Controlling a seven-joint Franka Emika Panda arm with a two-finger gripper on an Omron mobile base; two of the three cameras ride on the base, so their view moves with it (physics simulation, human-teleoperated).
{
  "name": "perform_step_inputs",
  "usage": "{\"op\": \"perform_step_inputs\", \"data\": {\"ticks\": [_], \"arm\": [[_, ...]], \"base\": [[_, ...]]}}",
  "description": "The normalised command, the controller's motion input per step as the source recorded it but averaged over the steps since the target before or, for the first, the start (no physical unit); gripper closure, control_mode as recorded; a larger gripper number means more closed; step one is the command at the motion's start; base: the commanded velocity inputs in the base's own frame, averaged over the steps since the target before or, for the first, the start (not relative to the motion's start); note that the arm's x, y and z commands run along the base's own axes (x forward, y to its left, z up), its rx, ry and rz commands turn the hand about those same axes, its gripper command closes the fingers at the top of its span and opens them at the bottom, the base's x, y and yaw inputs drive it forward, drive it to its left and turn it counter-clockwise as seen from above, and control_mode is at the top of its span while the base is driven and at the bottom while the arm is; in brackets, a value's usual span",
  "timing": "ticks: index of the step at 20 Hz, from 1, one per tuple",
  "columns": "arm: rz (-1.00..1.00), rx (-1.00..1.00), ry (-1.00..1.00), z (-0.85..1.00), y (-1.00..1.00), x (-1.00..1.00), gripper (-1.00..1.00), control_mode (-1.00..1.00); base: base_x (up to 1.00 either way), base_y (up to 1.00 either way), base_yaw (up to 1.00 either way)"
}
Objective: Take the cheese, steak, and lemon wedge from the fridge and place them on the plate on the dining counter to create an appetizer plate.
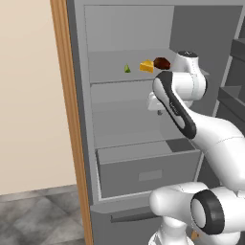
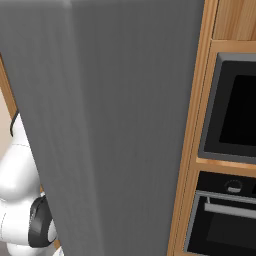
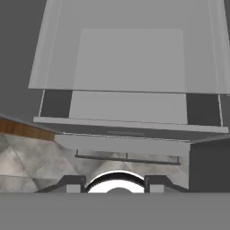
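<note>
Shelf [image 1: 110, 72] in fridge [image 1: 74, 119]: one lemon wedge [image 1: 127, 69], one cheese [image 1: 147, 66], one steak [image 1: 162, 62] (claw's grip apparently untellable).

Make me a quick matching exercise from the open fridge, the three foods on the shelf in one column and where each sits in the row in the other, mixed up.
Going by the left base view.
1. lemon wedge
2. cheese
3. steak
A. middle of the row
B. right end, nearest the arm
C. left end, apart from the other two
Pairs: 1-C, 2-A, 3-B.
</note>
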Motion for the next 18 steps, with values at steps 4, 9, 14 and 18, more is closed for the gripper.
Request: {"op": "perform_step_inputs", "data": {"ticks": [4, 9, 14, 18], "arm": [[0.0, 0.0, -0.02, -0.01, 0.14, 0.0, -1.0, -1.0], [0.0, 0.0, -0.13, 0.15, 0.14, -0.01, -1.0, -1.0], [0.0, 0.0, -0.21, 0.4, 0.24, 0.0, -1.0, -1.0], [0.0, 0.0, -0.15, 0.39, 0.29, 0.01, -1.0, -1.0]], "base": [[0.0, 0.0, 0.0], [0.0, 0.0, 0.0], [0.0, 0.0, 0.0], [0.0, 0.0, 0.0]]}}
